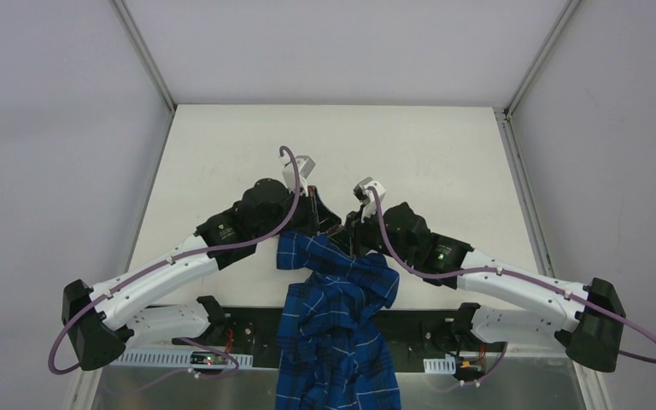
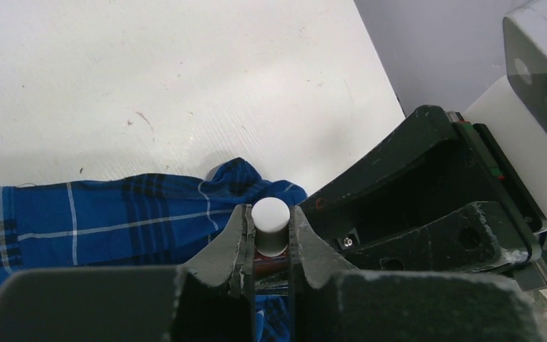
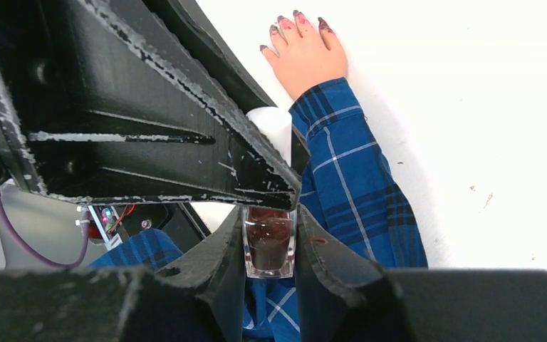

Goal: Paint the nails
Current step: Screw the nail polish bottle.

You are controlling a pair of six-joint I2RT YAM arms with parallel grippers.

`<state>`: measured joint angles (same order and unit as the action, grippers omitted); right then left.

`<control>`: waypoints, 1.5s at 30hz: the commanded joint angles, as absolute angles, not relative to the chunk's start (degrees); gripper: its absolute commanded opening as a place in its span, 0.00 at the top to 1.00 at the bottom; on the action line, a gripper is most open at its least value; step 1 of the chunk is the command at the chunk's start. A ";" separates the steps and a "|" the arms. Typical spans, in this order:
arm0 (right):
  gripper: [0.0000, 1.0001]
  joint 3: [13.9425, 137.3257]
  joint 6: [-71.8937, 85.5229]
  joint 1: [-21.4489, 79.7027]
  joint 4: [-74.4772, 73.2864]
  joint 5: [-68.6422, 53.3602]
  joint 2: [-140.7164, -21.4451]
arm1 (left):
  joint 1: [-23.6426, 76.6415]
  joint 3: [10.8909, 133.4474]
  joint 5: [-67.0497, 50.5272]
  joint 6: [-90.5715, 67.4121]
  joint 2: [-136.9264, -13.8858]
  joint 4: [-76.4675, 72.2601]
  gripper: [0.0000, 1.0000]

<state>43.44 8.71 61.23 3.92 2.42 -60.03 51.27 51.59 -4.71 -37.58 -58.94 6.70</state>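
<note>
The nails (image 3: 285, 23) are dark reddish-purple tips on a pale hand (image 3: 308, 57) that lies flat on the table, its blue plaid sleeve (image 3: 356, 178) running back toward me. My right gripper (image 3: 268, 222) is shut on a small glass polish bottle (image 3: 268, 247) of dark red polish, held above the sleeve. My left gripper (image 2: 270, 215) is shut on the bottle's white cap (image 2: 270, 217); its black body (image 3: 149, 128) crosses the right wrist view. In the top view both grippers (image 1: 325, 218) (image 1: 354, 231) meet mid-table and hide the hand.
The white table (image 1: 436, 154) stretches far and to both sides, fenced by grey walls. The plaid shirt's body (image 1: 337, 342) drapes over the near edge between the arm bases. The right arm's wrist (image 2: 441, 206) crowds the left gripper's right side.
</note>
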 commanded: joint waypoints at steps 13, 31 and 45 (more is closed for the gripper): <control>1.00 40.20 15.28 51.53 15.03 -18.43 -52.27 | 50.78 50.42 -15.39 -33.60 -53.83 5.18 1.00; 1.00 38.52 28.14 45.53 39.47 -48.52 -54.53 | 50.89 50.41 -37.37 -28.84 -45.89 -8.79 1.00; 1.00 37.50 28.06 45.25 41.53 -48.59 -56.15 | 51.15 49.30 -37.83 -28.37 -46.58 -13.88 0.83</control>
